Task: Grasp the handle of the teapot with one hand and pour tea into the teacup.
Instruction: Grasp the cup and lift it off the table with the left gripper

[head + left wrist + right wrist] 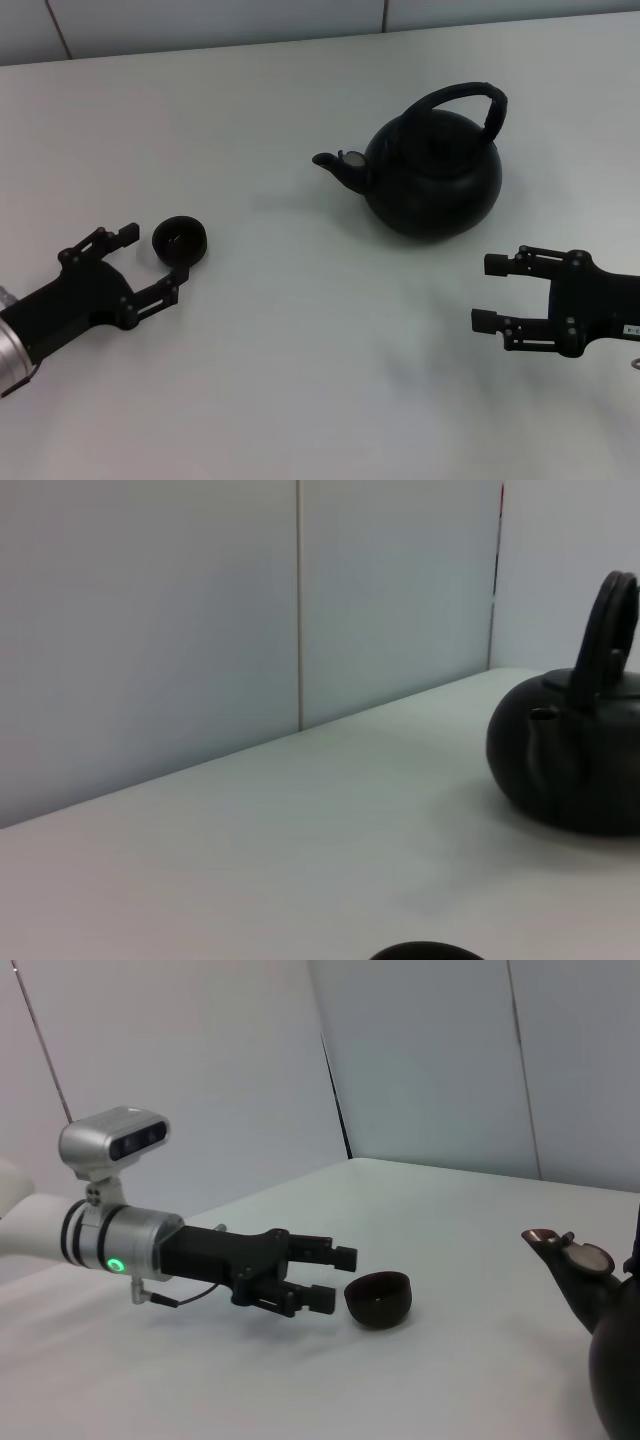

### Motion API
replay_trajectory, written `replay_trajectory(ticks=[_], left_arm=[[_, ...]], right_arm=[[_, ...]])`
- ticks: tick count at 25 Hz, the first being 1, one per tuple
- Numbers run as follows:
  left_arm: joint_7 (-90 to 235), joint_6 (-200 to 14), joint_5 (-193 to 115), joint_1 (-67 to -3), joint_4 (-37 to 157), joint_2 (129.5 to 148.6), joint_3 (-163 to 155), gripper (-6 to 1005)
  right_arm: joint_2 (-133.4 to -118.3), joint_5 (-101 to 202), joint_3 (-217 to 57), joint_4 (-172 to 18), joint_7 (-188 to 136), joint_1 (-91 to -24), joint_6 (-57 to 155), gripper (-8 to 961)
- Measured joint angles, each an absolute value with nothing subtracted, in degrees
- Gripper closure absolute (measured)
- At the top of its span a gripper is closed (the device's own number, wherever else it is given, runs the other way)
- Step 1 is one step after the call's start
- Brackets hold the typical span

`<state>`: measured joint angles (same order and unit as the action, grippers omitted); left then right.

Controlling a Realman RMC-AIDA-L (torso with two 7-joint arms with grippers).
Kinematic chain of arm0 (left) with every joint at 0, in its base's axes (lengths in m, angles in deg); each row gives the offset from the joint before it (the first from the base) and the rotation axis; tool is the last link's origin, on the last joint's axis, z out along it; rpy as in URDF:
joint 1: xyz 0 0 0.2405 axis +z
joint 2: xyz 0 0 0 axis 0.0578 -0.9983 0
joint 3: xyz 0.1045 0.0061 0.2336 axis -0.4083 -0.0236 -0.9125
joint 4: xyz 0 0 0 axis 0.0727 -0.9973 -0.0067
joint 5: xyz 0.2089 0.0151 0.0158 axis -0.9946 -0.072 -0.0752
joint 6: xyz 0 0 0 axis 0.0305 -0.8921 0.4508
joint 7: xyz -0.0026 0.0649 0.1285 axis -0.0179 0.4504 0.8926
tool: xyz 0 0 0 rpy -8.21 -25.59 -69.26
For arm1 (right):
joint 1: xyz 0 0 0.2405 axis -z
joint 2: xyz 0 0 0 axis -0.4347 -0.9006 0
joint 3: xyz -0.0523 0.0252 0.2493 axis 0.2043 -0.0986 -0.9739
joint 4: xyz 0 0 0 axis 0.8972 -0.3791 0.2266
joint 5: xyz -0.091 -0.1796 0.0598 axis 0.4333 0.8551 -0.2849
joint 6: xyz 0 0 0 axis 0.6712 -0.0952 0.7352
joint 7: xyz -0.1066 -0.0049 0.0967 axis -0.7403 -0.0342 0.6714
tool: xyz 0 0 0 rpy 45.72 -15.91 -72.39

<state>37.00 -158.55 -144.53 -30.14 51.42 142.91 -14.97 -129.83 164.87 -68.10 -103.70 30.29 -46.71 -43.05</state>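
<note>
Right now I see the teapot (pixel 432 172) standing upright on the white table (pixel 300 380), toward the far right, its spout (pixel 335 165) pointing to my left and its arched handle (pixel 478 100) free overhead. My right gripper (pixel 490 293) hovers near the pot's front side, its 2 fingers spread wide, holding nothing. My left gripper (pixel 152 260) sits low at the left, fingers spread wide with the teacup (pixel 180 240) just at their tips, well apart from the teapot.

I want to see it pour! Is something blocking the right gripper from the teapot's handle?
No, nothing visible. Only bare table lies between the open right gripper and the teapot; its handle is uncovered.
</note>
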Motion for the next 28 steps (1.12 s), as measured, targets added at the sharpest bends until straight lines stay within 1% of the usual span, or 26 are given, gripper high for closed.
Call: replay_trajectory(ticks=[5,16,19,28], left_arm=[[37.07,-155.3,-144.62,-32.12,52.48,142.97,-14.97,159],[37.65,-153.61,-144.69,-33.08,53.36,142.97,-14.97,159],[37.69,-150.95,-144.76,-34.6,54.25,143.05,-14.97,159],[37.7,-150.27,-144.79,-35.03,54.44,143.06,-14.97,158]], right_arm=[[-129.83,164.89,-68.29,-103.76,30.29,-46.53,-43.12,183],[-129.83,164.91,-68.32,-103.88,30.45,-46.51,-43.27,183],[-129.79,164.91,-68.32,-103.88,30.64,-46.57,-43.32,183],[-129.75,164.89,-68.33,-103.88,30.69,-46.6,-43.33,183]])
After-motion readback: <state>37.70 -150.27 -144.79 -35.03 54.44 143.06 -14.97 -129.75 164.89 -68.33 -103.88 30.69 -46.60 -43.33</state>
